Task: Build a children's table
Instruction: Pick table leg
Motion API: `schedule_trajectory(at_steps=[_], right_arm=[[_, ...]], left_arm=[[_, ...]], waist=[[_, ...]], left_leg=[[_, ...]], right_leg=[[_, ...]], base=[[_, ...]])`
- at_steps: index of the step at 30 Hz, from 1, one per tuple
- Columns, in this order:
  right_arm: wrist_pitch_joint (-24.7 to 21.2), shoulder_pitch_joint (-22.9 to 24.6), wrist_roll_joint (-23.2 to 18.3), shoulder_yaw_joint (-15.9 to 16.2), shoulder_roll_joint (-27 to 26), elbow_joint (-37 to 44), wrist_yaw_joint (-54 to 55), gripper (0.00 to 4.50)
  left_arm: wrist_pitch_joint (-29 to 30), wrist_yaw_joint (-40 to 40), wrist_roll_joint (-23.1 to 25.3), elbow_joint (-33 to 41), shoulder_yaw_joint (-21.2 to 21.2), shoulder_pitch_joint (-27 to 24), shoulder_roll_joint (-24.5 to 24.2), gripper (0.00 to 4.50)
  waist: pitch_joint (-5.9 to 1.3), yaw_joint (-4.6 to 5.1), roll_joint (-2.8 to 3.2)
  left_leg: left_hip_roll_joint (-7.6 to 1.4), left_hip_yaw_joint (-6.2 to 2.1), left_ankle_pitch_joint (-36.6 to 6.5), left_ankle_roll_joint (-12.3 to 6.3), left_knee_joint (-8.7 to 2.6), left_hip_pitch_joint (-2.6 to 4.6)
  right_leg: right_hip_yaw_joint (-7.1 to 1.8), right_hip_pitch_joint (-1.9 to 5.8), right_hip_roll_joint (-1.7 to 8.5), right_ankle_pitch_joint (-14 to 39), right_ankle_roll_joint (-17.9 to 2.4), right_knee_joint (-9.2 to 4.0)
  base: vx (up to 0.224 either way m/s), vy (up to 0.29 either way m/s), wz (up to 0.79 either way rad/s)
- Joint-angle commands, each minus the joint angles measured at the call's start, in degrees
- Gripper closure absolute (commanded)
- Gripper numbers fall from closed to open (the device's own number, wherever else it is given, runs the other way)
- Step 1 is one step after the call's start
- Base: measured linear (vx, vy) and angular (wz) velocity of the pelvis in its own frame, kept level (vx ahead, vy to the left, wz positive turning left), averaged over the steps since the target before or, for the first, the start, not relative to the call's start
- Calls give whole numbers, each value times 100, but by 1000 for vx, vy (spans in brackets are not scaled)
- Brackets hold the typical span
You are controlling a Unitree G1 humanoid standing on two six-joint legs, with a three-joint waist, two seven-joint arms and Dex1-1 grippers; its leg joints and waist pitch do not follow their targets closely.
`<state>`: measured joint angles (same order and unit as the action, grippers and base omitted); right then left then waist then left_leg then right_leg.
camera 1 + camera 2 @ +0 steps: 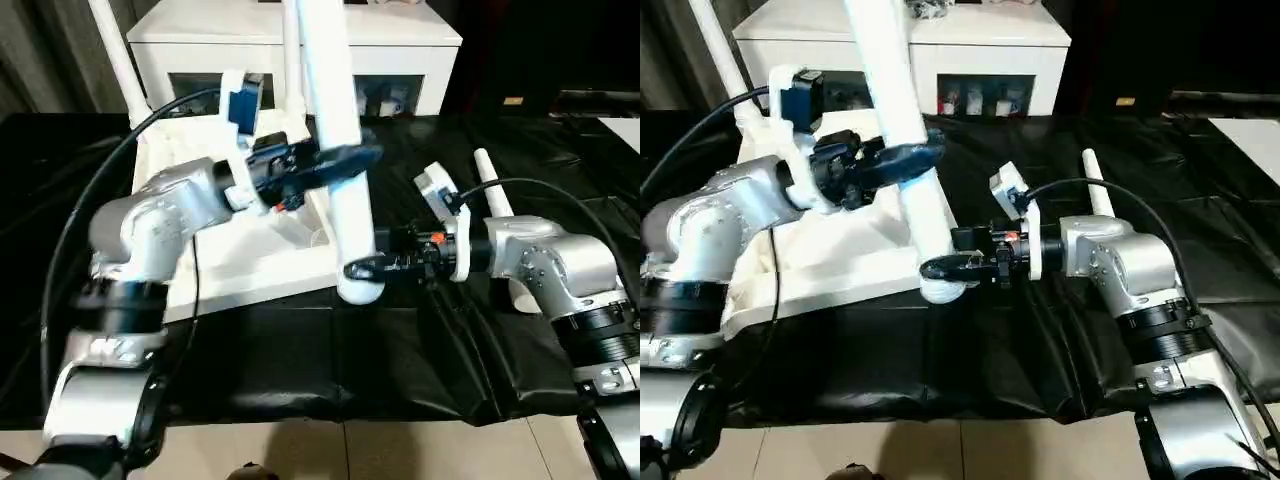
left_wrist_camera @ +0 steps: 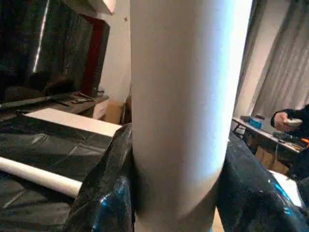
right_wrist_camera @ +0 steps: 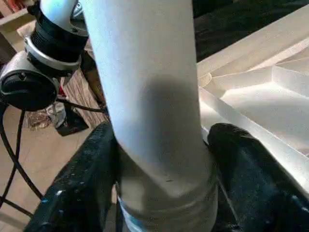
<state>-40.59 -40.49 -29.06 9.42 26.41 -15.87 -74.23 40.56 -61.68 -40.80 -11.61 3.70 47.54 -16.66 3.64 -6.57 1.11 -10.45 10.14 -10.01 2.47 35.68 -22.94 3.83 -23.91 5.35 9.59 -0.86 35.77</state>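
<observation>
You're holding a leg [image 1: 335, 120] in the air by the tabletop's [image 1: 240, 255] near corner. Left tool [image 1: 345, 160] clamps it mid-shaft; right tool [image 1: 362, 265], below, straddles its base, grip uncertain. Next: close the right tool on it, then open the left.

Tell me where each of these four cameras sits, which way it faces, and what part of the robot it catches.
Left eye view: on the head, looking down over both silver forearms at the upside-down tabletop and the upright leg.
Right eye view: beside it, same scene; the right pincer sits at the leg's base.
Left wrist view: along the left pincer, clamped mid-leg.
Right wrist view: along the right pincer, its fingers flanking the leg's base, the left arm behind.
All four share that leg.
</observation>
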Motion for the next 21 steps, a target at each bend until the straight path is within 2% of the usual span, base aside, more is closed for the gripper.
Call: schedule_trajectory(at_steps=[1, 4, 5, 11, 12, 14, 15, 17, 19, 20, 21], right_arm=[[-7, 26, 51, -50, -19, 42, 122, 170], [7, 20, -5, -91, -87, 58, 186, 189], [14, 26, -36, -118, -113, 93, 243, 197], [271, 77, 47, -335, -280, 130, 663, 203], [323, 55, 76, -428, -374, 108, 884, 206], [530, 21, 192, -544, -569, 84, 1319, 219], [642, 5, 279, -560, -653, 55, 1526, 226], [1006, 11, 582, -492, -811, -10, 1983, 236], [1099, 2, 646, -587, -1021, -80, 2405, 254], [1112, 1, 655, -613, -1070, -93, 2496, 254], [1271, 9, 756, -622, -1208, -134, 2748, 254]], left_arm=[[-13, -71, -131, 83, 17, 197, 55, 266], [-8, -139, -104, 25, 13, 228, 26, 266], [-47, -129, -103, -9, 47, 242, 34, 266], [-379, 211, 154, -271, 71, 278, 170, 266], [-498, 552, 306, -468, 112, 352, 258, 231], [-835, 1284, 648, -827, 210, 470, 418, 196], [-986, 1598, 775, -974, 270, 515, 483, 193], [-1192, 1834, 1077, -937, 127, 412, 512, 186], [-1169, 2113, 1158, -828, 110, 341, 623, 153], [-1159, 2173, 1172, -802, 108, 325, 650, 153], [-1166, 2585, 1288, -853, 158, 373, 760, 149]], waist=[[-476, -14, -1], [-477, 2, 26], [-472, 2, 63], [-476, 10, 38], [-477, 11, 19], [-471, 17, 30], [-485, 1, 34], [-490, 23, 48], [-494, 49, 36], [-500, 55, 48], [-506, 56, 76]], left_leg=[[-226, -70, -1148, -5, -441, 147], [-223, -73, -1181, 14, -442, 145], [-222, -74, -1242, 34, -444, 161], [-221, -77, -1287, 87, -450, 166], [-225, -78, -1265, 96, -452, 168], [-216, -80, -1292, 138, -448, 170], [-212, -92, -1289, 142, -449, 176], [-222, -107, -1232, 185, -463, 154], [-213, -100, -1127, 192, -462, 144], [-208, -95, -1061, 155, -452, 141], [-211, -98, -1027, 136, -447, 138]], right_leg=[[-203, 331, 284, 1013, -1346, -364], [-201, 335, 282, 994, -1360, -364], [-201, 322, 275, 1035, -1363, -370], [-205, 322, 282, 1025, -1340, -378], [-206, 325, 285, 1004, -1330, -377], [-213, 307, 285, 1047, -1282, -396], [-203, 334, 304, 1077, -1257, -389], [-202, 333, 309, 1021, -1177, -392], [-205, 342, 301, 847, -1185, -371], [-207, 345, 296, 720, -1222, -356], [-206, 348, 287, 584, -1256, -337]], base=[[0, 0, 0], [0, 0, 0], [0, 0, 0], [0, 0, 0], [0, 0, 0], [0, 0, 0], [0, 0, 0], [0, 0, 0], [0, 0, 0], [0, 0, 0], [0, 0, 0]])
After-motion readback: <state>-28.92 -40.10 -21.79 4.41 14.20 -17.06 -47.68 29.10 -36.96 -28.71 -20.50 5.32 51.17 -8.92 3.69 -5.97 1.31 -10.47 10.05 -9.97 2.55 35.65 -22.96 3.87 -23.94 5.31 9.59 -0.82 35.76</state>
